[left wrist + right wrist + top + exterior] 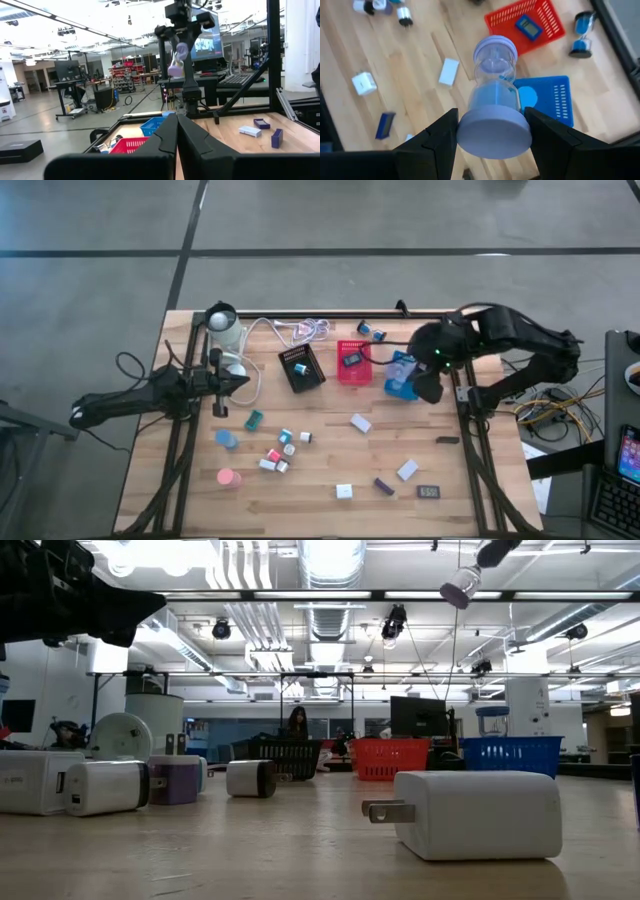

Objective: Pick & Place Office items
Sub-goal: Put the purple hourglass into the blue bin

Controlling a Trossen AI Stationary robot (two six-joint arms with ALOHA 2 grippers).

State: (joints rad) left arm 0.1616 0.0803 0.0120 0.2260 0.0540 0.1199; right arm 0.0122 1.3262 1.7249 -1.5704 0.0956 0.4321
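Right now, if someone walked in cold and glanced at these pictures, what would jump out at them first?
Most striking is the lavender sand timer, gripped between the right gripper's fingers and held in the air above the blue mesh tray. Next come the three trays in a row at the table's far side: black, red and blue. The left gripper waits shut at the table's left edge, with small items scattered over the wood.

Grey concrete floor (100,270) crossed by dark seams surrounds the light wooden table (320,470); bright ceiling strip lights (330,555) and silver ducts (240,580) overhead.
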